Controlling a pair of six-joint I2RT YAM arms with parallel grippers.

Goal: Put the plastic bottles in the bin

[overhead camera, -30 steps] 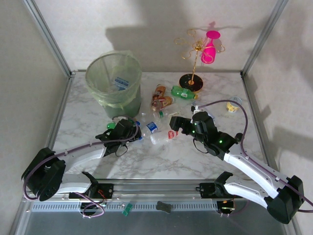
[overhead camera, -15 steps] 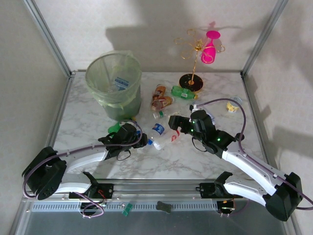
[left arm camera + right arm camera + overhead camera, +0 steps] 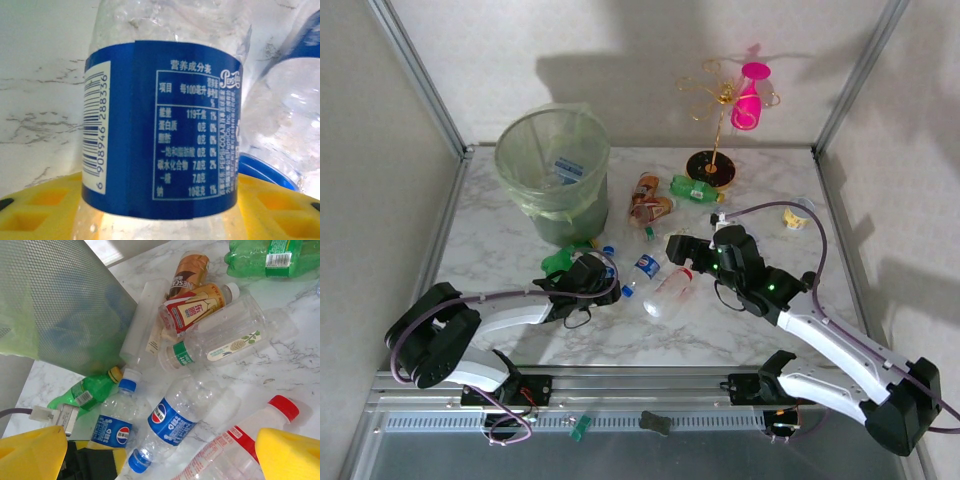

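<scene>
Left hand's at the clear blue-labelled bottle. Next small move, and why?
Probably close the left hand on the clear plastic bottle with the blue label. In the wrist view the bottle sits between its yellow fingers, label centred, so a firm pinch looks like the step needed before lifting it towards the pale green translucent bin.

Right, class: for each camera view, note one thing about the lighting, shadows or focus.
Top external: broad, soft-edged shadows lie on the back wall behind the bin. Left wrist: the blue label is sharp at close range, the bottle to its right softer. Right wrist: the bottles are sharp, the yellow pads in the bottom corners blurred.
</scene>
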